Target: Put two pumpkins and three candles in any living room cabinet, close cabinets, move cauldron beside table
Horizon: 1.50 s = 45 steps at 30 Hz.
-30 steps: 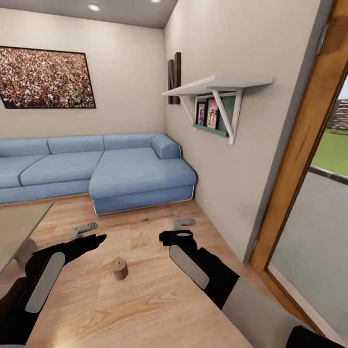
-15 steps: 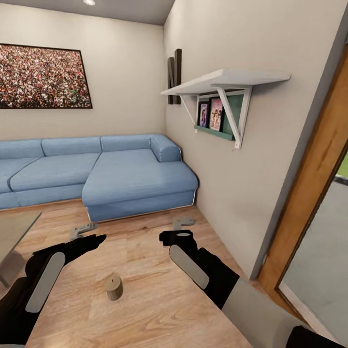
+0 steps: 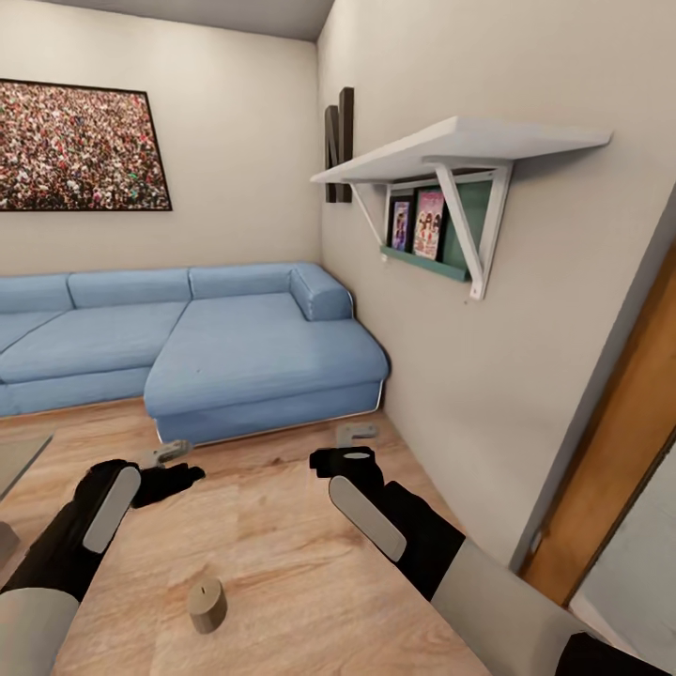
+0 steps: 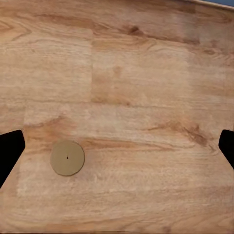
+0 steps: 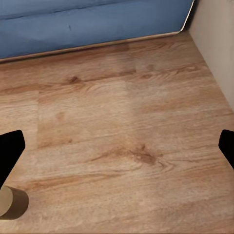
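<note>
At far left of head view, worktop (image 3: 17, 455) corner is now just a sliver vs 1.0 s ago; sofa (image 3: 235, 347) and shelf (image 3: 451, 150) sit closer and bigger, doorway mostly gone off right. So whole pic shifted = base/head moved fwd, not the things. Candle (image 3: 207, 605) stands upright on floor (image 3: 282, 526), now lower in frame, i.e. nearer the robot, between the arms. Left arm has reached forward and turned; left hand (image 3: 167, 454) hangs over floor beyond candle, released, holding nothing. Right hand (image 3: 357, 434) w/ same pose, also spread, empty.

Judgement: closing in for a candle pickup; no grasp yet.

Left wrist view gives candle (image 4: 67, 158) top-down w/ wick dot, apart from both fingertips. Right wrist view catches candle (image 5: 10, 203) edge-on plus sofa base.
</note>
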Available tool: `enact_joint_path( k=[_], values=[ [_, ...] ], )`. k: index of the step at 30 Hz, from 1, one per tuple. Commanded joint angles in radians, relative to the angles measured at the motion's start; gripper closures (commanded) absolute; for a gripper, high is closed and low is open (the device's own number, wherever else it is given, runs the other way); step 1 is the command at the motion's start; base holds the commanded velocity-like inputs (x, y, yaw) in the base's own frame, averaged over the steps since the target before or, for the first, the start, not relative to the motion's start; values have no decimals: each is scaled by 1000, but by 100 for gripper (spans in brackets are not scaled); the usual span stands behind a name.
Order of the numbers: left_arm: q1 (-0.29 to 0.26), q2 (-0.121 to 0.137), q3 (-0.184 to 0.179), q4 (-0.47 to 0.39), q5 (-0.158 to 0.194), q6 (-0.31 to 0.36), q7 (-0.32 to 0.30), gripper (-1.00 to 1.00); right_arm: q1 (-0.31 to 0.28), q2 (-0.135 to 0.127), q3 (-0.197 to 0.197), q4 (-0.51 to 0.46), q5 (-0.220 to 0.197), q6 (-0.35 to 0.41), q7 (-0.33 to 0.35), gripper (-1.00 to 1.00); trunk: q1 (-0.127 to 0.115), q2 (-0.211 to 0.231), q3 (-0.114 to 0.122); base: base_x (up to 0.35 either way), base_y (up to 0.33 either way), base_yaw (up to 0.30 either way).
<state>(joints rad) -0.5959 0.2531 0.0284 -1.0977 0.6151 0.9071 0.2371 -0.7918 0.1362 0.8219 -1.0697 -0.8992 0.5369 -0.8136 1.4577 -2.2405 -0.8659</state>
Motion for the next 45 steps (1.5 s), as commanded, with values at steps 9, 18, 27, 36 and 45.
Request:
enact_joint_path(
  k=[9, 18, 27, 36, 45],
  values=[
    [-155, 46, -7, 431, 6, 0, 9, -100, -1, 1, 2, 0, -6, 4, -9, -100, 0, -1, -1, 337, 0, 0],
    [-180, 50, -10, 497, 6, 4, 10, -100, -4, 8, -32, 73, -30, 35, -4, -100, 0, -1, -1, 131, 0, 0],
    [-185, 48, -10, 498, 6, 4, 5, -100, -75, 34, -102, 369, -188, 70, 125, -100, 0, -1, -1, 8, 3, 0],
    [-185, 49, -10, 500, 5, 5, -2, -100, -96, 38, -107, 411, -199, 64, 154, -100, 0, -1, -1, 1, 74, 0],
    [-185, 42, -12, 503, 5, 24, 1, -100, -98, 38, -106, 406, -201, 63, 157, -100, 0, -1, -1, 0, 87, 0]
  ],
)
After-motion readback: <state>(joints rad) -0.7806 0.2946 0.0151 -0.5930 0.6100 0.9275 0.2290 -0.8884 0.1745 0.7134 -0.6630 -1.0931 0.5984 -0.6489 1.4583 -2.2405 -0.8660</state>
